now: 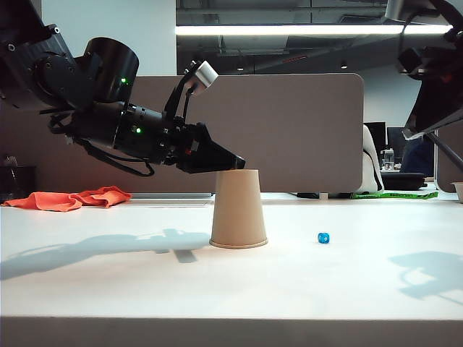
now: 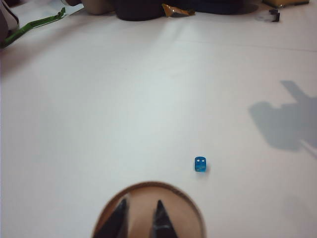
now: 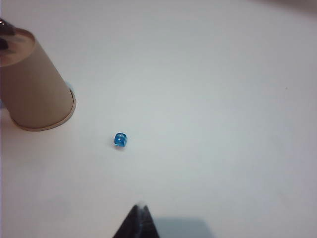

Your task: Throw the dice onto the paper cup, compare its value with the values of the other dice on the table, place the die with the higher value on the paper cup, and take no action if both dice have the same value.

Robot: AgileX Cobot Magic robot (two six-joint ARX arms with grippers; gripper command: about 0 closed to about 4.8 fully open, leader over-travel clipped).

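dice drop over the cup

left gripper hung just above the upturned cup, its fingers narrowly parted with nothing visible between them. the orange dice was not in view anywhere. right gripper waited closed, high at the right. the blue die sat right of the cup. a good drop meant staying centred and low, so the dice would settle on the flat top.
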